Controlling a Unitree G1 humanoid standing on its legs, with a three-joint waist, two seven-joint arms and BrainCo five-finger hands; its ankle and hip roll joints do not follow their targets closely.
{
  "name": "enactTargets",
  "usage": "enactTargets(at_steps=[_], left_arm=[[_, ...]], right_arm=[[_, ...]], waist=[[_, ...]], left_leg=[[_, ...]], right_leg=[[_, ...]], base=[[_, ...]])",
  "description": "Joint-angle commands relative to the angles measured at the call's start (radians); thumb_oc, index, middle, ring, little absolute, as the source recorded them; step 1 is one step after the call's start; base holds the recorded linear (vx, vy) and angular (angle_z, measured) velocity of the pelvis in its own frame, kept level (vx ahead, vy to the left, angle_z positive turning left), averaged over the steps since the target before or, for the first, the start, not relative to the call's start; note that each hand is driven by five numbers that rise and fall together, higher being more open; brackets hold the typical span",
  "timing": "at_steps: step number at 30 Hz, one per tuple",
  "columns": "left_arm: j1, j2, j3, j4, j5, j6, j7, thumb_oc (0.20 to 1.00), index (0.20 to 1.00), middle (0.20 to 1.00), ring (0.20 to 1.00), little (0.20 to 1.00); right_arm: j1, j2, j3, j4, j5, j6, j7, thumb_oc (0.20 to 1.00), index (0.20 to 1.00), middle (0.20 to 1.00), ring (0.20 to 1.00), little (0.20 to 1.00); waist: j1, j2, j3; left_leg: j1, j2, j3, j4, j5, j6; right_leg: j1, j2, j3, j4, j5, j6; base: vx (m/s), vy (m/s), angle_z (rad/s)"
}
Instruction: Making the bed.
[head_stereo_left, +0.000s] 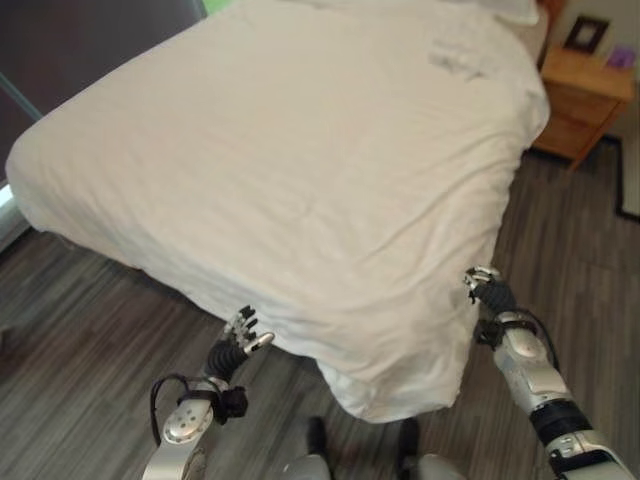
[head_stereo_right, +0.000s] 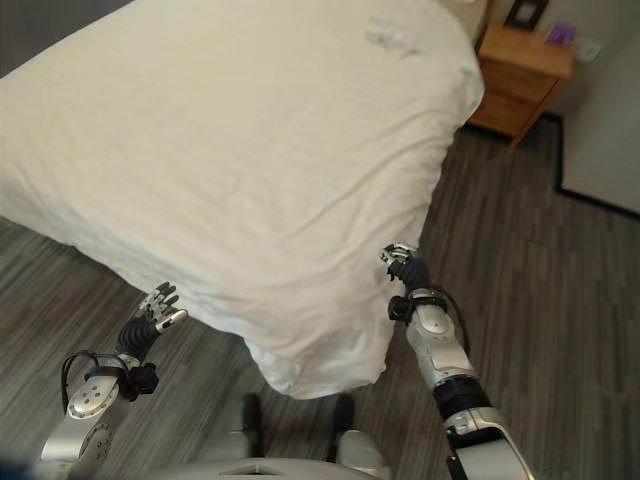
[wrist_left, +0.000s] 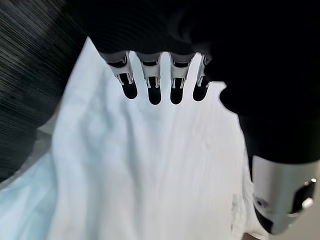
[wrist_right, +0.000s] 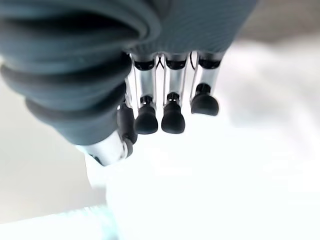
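At the foot corner of the bed, both hands move by the white blanket (head_stereo_left: 300, 180).
Left hand (head_stereo_left: 240, 335) is near the hanging edge, fingers straight, holding nothing. Right hand (head_stereo_left: 488, 290) is beside the other edge, fingers curled nearly shut. I think smoothing comes next: each hand must grab an edge.
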Motion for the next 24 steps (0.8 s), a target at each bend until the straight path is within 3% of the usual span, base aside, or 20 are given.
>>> enactTargets(at_steps=[1,2,5,6,7,9,13,19,20,21,24], left_arm=[[-0.082,0.005,-0.008,0.017,-0.104,-0.095,-0.024,1.0,1.0,1.0,1.0,1.0],[-0.084,0.005,-0.008,0.018,-0.104,-0.095,-0.024,1.0,1.0,1.0,1.0,1.0],[-0.078,0.005,-0.041,0.037,-0.112,-0.106,-0.04,1.0,1.0,1.0,1.0,1.0],[-0.083,0.019,-0.057,0.043,-0.11,-0.116,-0.047,1.0,1.0,1.0,1.0,1.0],[-0.084,0.019,-0.058,0.043,-0.11,-0.116,-0.047,1.0,1.0,1.0,1.0,1.0],[-0.094,0.023,-0.075,0.056,-0.121,-0.12,-0.038,1.0,1.0,1.0,1.0,1.0],[-0.088,0.005,-0.077,0.078,-0.137,-0.114,-0.04,1.0,1.0,1.0,1.0,1.0],[-0.079,-0.027,-0.09,0.129,-0.108,-0.098,-0.055,1.0,1.0,1.0,1.0,1.0],[-0.086,-0.043,-0.09,0.168,-0.086,-0.099,-0.055,1.0,1.0,1.0,1.0,1.0],[-0.087,-0.044,-0.091,0.17,-0.086,-0.1,-0.055,1.0,1.0,1.0,1.0,1.0],[-0.284,-0.109,-0.128,0.376,-0.036,-0.095,0.021,1.0,1.0,1.0,1.0,1.0]], right_arm=[[-0.201,0.129,-0.016,0.068,0.262,-0.162,0.001,0.2,0.2,0.2,0.2,0.2],[-0.203,0.129,-0.017,0.07,0.263,-0.163,0.002,0.2,0.2,0.2,0.2,0.2],[-0.274,0.159,-0.023,0.117,0.325,-0.183,0.0,0.2,0.2,0.2,0.2,0.2],[-0.325,0.166,-0.016,0.154,0.347,-0.188,-0.004,0.2,0.2,0.2,0.2,0.2],[-0.326,0.166,-0.017,0.155,0.348,-0.188,-0.003,0.2,0.2,0.2,0.2,0.2],[-0.382,0.188,0.007,0.206,0.352,-0.177,-0.017,0.2,0.2,0.2,0.2,0.2],[-0.354,0.217,0.036,0.237,0.353,-0.145,-0.001,0.2,0.2,0.2,0.2,0.2],[-0.177,0.209,-0.012,0.421,0.385,-0.058,0.032,0.2,0.2,0.2,0.2,0.2],[-0.125,0.18,-0.063,0.454,0.4,-0.044,0.037,0.2,0.2,0.2,0.2,0.2],[-0.125,0.178,-0.064,0.456,0.401,-0.043,0.039,0.2,0.2,0.2,0.2,0.2],[-0.058,0.19,-0.098,0.494,0.419,-0.056,0.042,0.2,0.2,0.2,0.2,0.2]], waist=[[0.07,-0.003,0.073],[0.07,-0.003,0.074],[0.104,0.04,0.094],[0.125,0.068,0.105],[0.124,0.068,0.105],[0.151,0.099,0.112],[0.156,0.117,0.111],[0.114,0.131,0.118],[0.086,0.136,0.127],[0.087,0.137,0.127],[0.013,0.135,0.142]], left_leg=[[0.048,0.018,0.014,0.01,-0.06,-0.016],[0.048,0.019,0.014,0.01,-0.06,-0.016],[0.012,0.009,-0.011,0.01,-0.046,-0.015],[-0.013,0.002,-0.026,0.01,-0.038,-0.018],[-0.014,0.002,-0.027,0.01,-0.038,-0.018],[-0.04,-0.005,-0.042,0.01,-0.029,-0.019],[-0.046,-0.011,-0.043,0.01,-0.03,-0.018],[-0.037,-0.024,-0.042,0.01,-0.04,-0.015],[-0.034,-0.03,-0.036,0.01,-0.045,-0.012],[-0.034,-0.03,-0.036,0.01,-0.046,-0.012],[-0.025,-0.035,-0.005,0.01,-0.058,-0.012]], right_leg=[[-0.046,-0.021,-0.007,0.012,-0.071,0.019],[-0.046,-0.021,-0.008,0.012,-0.071,0.019],[-0.067,-0.035,-0.031,0.012,-0.062,0.021],[-0.083,-0.044,-0.047,0.013,-0.055,0.021],[-0.084,-0.044,-0.048,0.013,-0.055,0.021],[-0.101,-0.055,-0.065,0.017,-0.05,0.022],[-0.104,-0.06,-0.067,0.016,-0.048,0.021],[-0.1,-0.064,-0.052,0.018,-0.051,0.022],[-0.104,-0.066,-0.04,0.02,-0.052,0.024],[-0.104,-0.067,-0.04,0.02,-0.052,0.025],[-0.122,-0.069,-0.001,0.022,-0.048,0.033]], base=[[-0.07,0.028,-0.01],[-0.03,0.019,0.04],[-0.06,0.022,0.16],[-0.07,0.027,0.32],[-0.07,0.019,0.37],[-0.04,0.002,0.3],[0.0,0.015,0.17],[0.01,0.014,0.02],[0.0,0.0,0.0],[0.0,0.046,0.02],[0.01,0.099,0.0]])
